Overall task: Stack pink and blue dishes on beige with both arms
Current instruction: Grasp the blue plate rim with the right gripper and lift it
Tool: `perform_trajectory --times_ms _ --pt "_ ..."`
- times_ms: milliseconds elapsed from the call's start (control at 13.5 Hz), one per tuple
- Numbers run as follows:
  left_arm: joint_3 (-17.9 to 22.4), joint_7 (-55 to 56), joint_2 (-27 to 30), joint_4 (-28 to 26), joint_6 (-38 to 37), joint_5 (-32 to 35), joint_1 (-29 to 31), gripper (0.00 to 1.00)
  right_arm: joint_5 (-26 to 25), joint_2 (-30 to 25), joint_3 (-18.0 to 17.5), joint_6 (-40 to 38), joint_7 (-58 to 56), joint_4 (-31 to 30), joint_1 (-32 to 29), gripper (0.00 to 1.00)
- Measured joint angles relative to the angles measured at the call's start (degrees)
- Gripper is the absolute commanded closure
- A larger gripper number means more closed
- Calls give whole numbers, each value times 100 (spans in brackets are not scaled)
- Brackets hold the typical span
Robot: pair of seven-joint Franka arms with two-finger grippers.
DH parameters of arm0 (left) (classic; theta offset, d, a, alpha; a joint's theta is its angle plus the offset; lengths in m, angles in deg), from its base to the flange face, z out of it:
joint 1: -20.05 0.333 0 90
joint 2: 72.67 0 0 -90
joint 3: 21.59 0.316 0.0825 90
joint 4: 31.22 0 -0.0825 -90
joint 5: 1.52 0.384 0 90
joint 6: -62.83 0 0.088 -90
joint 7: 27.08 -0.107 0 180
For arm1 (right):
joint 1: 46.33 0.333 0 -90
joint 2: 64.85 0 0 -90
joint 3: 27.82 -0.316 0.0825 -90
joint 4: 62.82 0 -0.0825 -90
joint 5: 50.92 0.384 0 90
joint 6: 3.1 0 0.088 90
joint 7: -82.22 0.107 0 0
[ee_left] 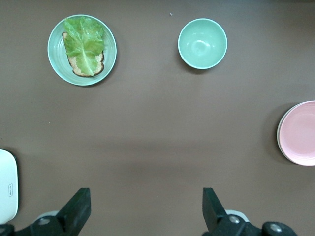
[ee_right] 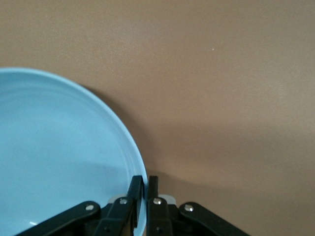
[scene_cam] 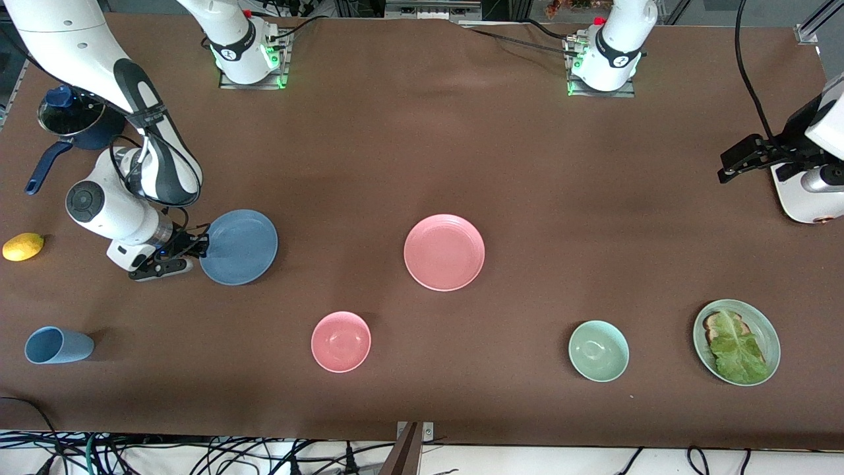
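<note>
The blue plate point(scene_cam: 239, 247) point(ee_right: 59, 157) lies toward the right arm's end of the table. My right gripper point(scene_cam: 200, 249) point(ee_right: 146, 186) is shut on its rim, one finger inside the rim and one outside. The pink plate point(scene_cam: 444, 252) point(ee_left: 299, 132) lies at the table's middle. A thin pale edge shows under it in the left wrist view, and I cannot tell whether that is the beige plate. My left gripper point(scene_cam: 727, 170) point(ee_left: 146, 199) hangs open and holds nothing, over bare table at the left arm's end, where that arm is still moving.
Nearer the front camera stand a pink bowl point(scene_cam: 341, 341), a pale green bowl point(scene_cam: 599, 351) point(ee_left: 202, 43) and a green plate with bread and lettuce point(scene_cam: 765, 333) point(ee_left: 58, 61). Around the right arm are a tipped blue cup point(scene_cam: 58, 345), a lemon point(scene_cam: 23, 247) and a dark blue pot point(scene_cam: 72, 119).
</note>
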Motion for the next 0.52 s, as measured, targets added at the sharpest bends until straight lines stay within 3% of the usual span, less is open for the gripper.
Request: perform_trajectory --times_ms 519 --pt "174 -27 179 0 16 0 -75 0 14 -88 -52 -330 2 155 -1 100"
